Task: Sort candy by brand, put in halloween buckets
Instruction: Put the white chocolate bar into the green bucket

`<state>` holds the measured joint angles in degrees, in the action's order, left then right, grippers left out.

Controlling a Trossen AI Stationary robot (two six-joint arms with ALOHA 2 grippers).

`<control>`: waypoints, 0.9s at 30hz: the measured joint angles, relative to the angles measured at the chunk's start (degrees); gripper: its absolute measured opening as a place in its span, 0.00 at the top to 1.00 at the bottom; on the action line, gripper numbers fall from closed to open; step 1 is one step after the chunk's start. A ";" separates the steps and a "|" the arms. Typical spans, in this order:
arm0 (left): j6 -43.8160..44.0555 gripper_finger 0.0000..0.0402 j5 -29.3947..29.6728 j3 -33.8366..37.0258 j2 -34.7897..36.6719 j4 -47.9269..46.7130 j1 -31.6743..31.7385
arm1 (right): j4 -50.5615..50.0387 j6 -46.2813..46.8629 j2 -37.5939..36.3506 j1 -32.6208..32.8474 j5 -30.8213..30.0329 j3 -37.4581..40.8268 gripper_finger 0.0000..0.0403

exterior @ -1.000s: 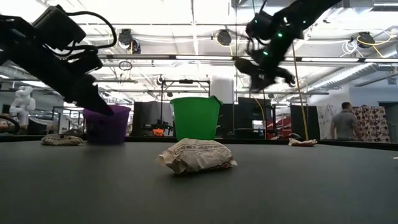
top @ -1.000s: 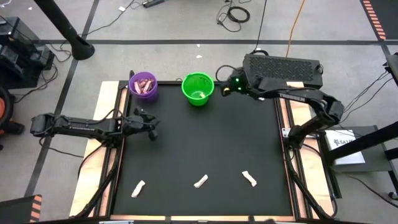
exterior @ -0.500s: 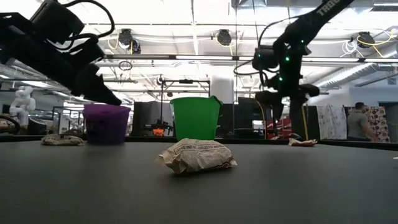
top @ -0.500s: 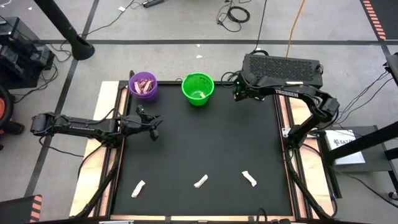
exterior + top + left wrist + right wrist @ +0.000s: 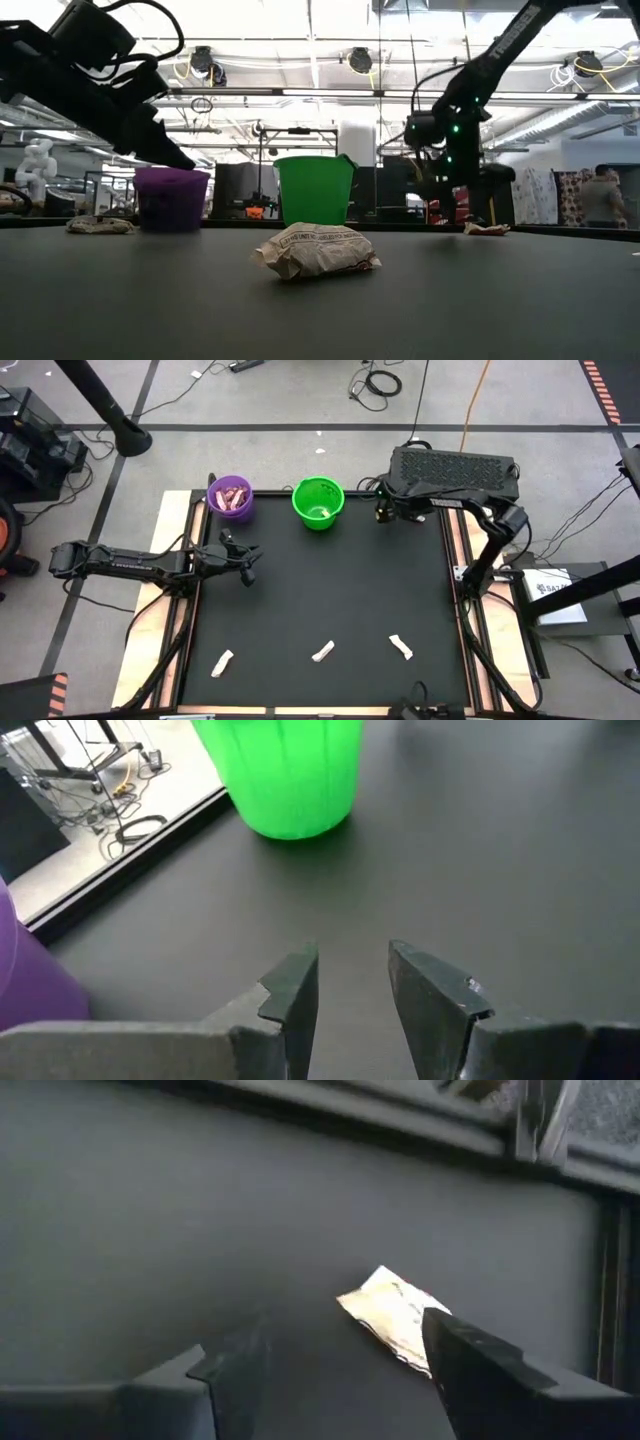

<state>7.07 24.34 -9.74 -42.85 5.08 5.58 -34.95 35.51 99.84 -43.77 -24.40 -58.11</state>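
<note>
The purple bucket (image 5: 232, 497) stands at the mat's far edge with pink-wrapped candy in it. The green bucket (image 5: 318, 502) stands just to its right. Three white-wrapped candy bars (image 5: 222, 662), (image 5: 323, 651), (image 5: 401, 647) lie near the front edge. My left gripper (image 5: 247, 563) hovers open near the mat's left side, in front of the purple bucket, and its wrist view shows the green bucket (image 5: 285, 775) ahead. My right gripper (image 5: 381, 512) stands open to the right of the green bucket, low over the mat. One white bar (image 5: 395, 1318) lies on the mat beyond its fingers.
A dark box (image 5: 455, 468) sits behind the mat's far right corner. Wooden strips (image 5: 180, 590) border the black mat on the left and right. In the low view a person (image 5: 600, 195) stands far off in the room.
My right gripper has drawn away from the green bucket toward the table's right edge and come down close to the mat, its arm folding back toward its base.
</note>
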 joint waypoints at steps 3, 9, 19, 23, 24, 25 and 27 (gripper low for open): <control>-0.04 0.67 -0.16 0.00 0.00 -0.14 0.00 | -0.06 0.23 2.10 -1.04 0.07 0.00 0.42; -0.35 0.67 -0.16 0.00 0.00 -0.60 0.00 | 0.90 0.01 3.98 -2.35 -2.72 0.00 0.51; -0.49 0.67 -0.14 0.00 0.00 -1.11 0.00 | 1.41 -0.45 4.05 -3.31 -2.65 0.00 0.78; -0.50 0.67 -0.14 0.00 0.00 -1.11 0.00 | 0.54 -4.55 2.85 -2.52 -1.43 -0.85 0.96; -0.56 0.67 -0.14 0.00 0.00 -1.10 0.00 | -0.05 -5.02 2.29 -2.03 -0.71 -1.39 0.98; -1.03 0.67 -0.14 0.00 0.00 -1.06 0.00 | -0.91 -5.16 1.68 -1.41 -0.64 -1.98 0.98; -1.50 0.67 -0.12 0.00 0.00 -0.98 0.01 | -2.30 -5.80 0.05 -0.01 1.06 -3.33 0.97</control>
<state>5.57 24.23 -9.74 -42.85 4.10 5.60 -37.24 29.71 99.89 -43.79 -23.34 -61.43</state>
